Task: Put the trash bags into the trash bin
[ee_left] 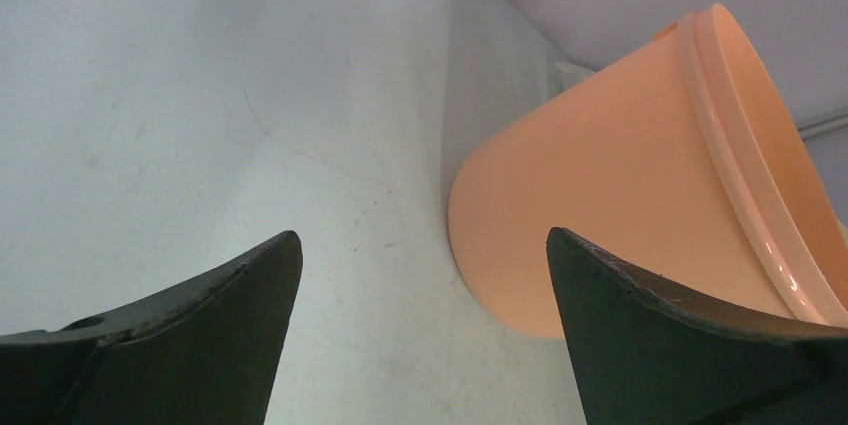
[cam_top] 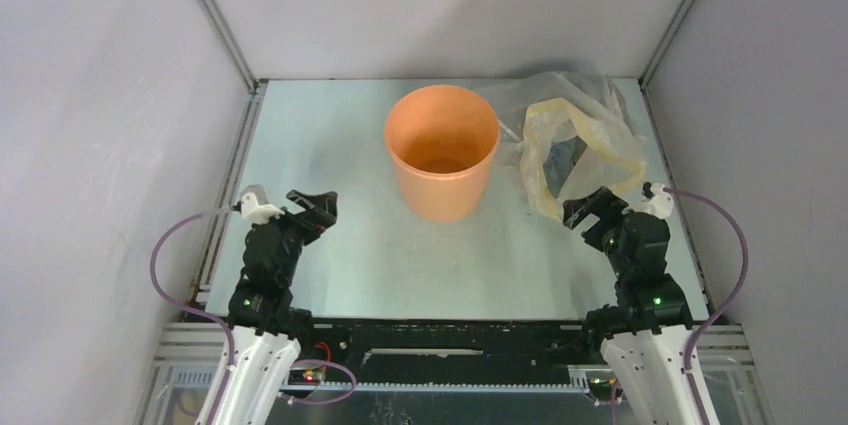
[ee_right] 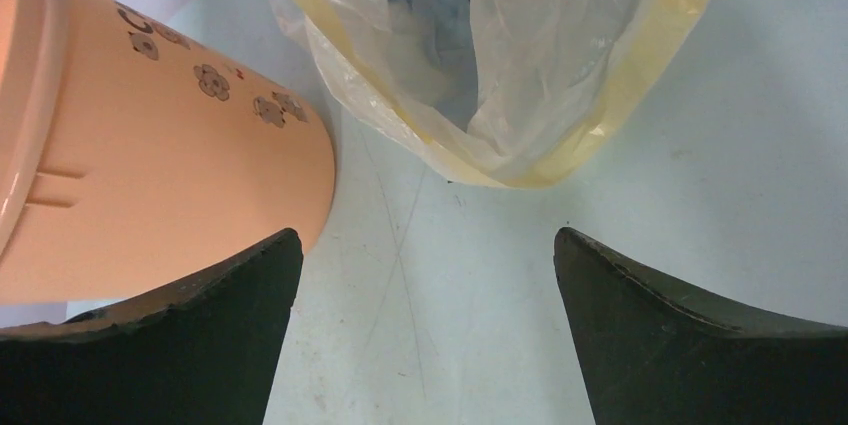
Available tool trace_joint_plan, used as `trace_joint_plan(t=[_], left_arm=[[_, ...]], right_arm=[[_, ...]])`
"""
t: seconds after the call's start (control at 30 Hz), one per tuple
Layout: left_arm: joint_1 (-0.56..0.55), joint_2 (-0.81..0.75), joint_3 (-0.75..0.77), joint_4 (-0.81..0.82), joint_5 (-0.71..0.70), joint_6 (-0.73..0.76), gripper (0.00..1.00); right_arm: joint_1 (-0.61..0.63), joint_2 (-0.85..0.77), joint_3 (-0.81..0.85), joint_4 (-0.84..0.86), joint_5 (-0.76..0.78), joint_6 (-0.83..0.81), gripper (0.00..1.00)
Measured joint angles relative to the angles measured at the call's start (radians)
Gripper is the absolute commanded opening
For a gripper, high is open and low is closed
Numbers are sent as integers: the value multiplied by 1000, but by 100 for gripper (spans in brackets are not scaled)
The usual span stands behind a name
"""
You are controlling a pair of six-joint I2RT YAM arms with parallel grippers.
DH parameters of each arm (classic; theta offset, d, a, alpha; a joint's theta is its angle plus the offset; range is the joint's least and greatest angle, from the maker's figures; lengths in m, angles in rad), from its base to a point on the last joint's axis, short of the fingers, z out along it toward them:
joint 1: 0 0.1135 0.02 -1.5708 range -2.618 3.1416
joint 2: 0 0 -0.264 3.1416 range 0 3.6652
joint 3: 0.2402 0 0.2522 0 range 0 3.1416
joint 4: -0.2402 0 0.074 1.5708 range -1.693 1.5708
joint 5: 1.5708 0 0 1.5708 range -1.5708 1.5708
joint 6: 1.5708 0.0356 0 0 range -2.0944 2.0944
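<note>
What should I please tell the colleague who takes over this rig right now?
The left hand is open and empty, left of the trash bin.
The right hand is open and empty, just short of the clear-and-yellow bundle.
The trash bag is that bundle itself, with something blue-grey inside, right of the bin.
Done: nothing; no bag is visible inside the bin.
Left: grasp the bag and drop it into the bin.
</note>
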Motion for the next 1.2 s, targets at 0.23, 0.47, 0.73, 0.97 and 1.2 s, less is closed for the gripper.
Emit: trace_joint_plan(t=[0.23, 0.47, 0.73, 0.97, 1.2], left_arm=[[0, 12, -47, 73, 106, -10, 100], [0, 76, -130, 245, 255, -12, 99], [-5, 136, -138, 350, 334, 12, 98], [-5, 145, -137, 386, 380, 65, 97], [-5, 131, -137, 405, 388, 92, 97]], right_arm=[[-69, 97, 0, 0, -117, -22, 71], [-96, 197, 1, 77, -164, -40, 54], [31, 392, 14, 259, -42, -100, 50], [91, 657, 107, 403, 92, -174, 45], [66, 854, 217, 515, 127, -188, 41]])
